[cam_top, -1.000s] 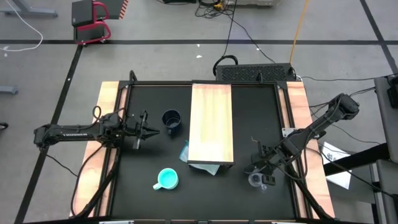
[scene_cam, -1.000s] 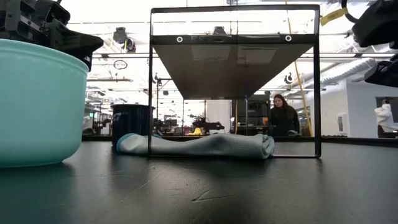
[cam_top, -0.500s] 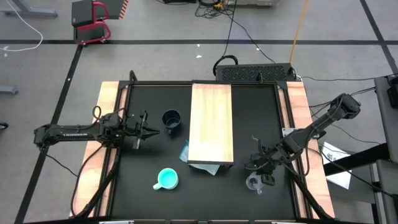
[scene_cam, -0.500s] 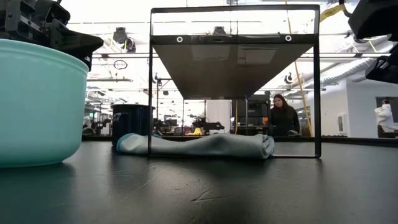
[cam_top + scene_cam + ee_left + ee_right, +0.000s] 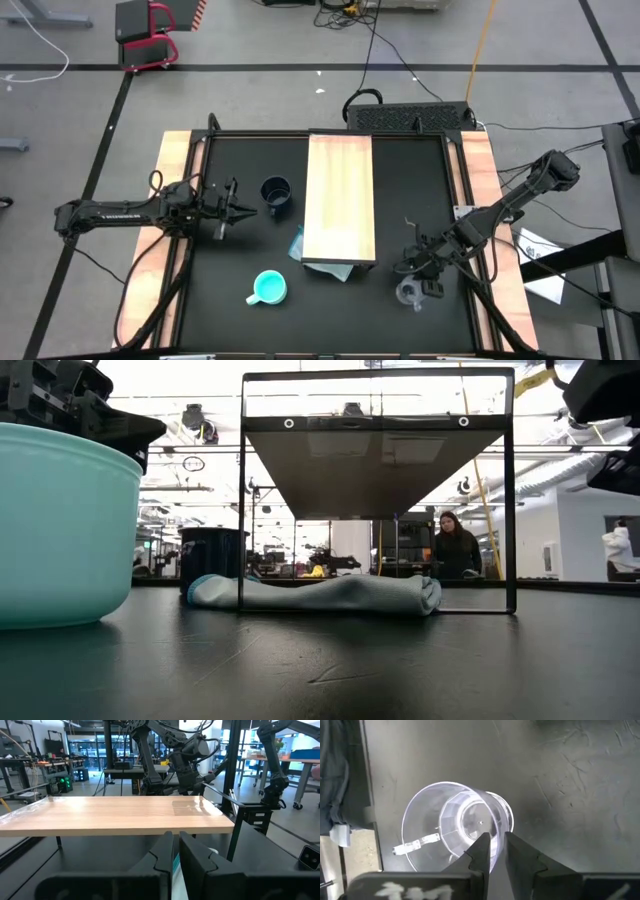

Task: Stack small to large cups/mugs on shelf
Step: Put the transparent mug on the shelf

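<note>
The clear glass mug (image 5: 455,825) sits near the table's front right, and my right gripper (image 5: 497,840) is shut on it; they also show in the high view as mug (image 5: 407,293) and gripper (image 5: 420,282). The turquoise mug (image 5: 268,288) stands on its base at the front left. The dark navy mug (image 5: 276,192) stands left of the shelf (image 5: 340,200), a raised light-wood plank on a dark frame. My left gripper (image 5: 240,208) waits level and shut just left of the navy mug, holding nothing. My right gripper has the glass mug's wall at the rim (image 5: 496,845) between its fingers, one finger inside the mouth and one outside. The fingers slant steeply down from the table's right side. The clear handle (image 5: 415,845) sticks out to one side of them. Whether the base rests on the table I cannot tell.
A blue-grey cloth (image 5: 330,592) lies on the table under the shelf's near end and sticks out at its left (image 5: 298,245). Wooden strips (image 5: 172,200) run along both table sides. A person (image 5: 455,550) sits in the room beyond the far edge.
</note>
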### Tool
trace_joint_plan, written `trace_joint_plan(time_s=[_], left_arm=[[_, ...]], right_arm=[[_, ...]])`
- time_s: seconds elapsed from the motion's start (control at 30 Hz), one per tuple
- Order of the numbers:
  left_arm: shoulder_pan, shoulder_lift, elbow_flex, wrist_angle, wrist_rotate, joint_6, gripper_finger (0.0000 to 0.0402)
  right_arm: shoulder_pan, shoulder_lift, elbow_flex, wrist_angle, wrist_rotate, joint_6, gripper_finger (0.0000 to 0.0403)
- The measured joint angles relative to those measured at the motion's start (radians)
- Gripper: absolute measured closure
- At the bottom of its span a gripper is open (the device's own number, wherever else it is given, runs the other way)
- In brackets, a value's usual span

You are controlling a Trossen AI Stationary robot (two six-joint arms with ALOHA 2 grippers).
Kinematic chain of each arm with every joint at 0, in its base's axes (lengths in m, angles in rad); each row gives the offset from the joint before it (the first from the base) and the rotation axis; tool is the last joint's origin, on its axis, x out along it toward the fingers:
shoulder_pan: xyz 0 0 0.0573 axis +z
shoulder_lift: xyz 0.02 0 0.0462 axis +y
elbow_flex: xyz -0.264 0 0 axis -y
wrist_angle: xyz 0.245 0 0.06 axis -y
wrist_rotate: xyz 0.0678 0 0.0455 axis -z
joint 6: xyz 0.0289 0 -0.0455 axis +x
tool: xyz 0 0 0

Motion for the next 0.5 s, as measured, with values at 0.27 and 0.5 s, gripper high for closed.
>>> trace_joint_plan(time_s=[0.27, 0.5], left_arm=[[0.0, 0.0, 0.0, -0.014, 0.0, 0.005, 0.0369], [0.0, 0.0, 0.0, -0.017, 0.0, 0.007, 0.0369]], right_arm=[[0.0, 0.0, 0.0, -0.012, 0.003, -0.019, 0.0398], [0.0, 0.0, 0.0, -0.01, 0.011, -0.018, 0.0401]])
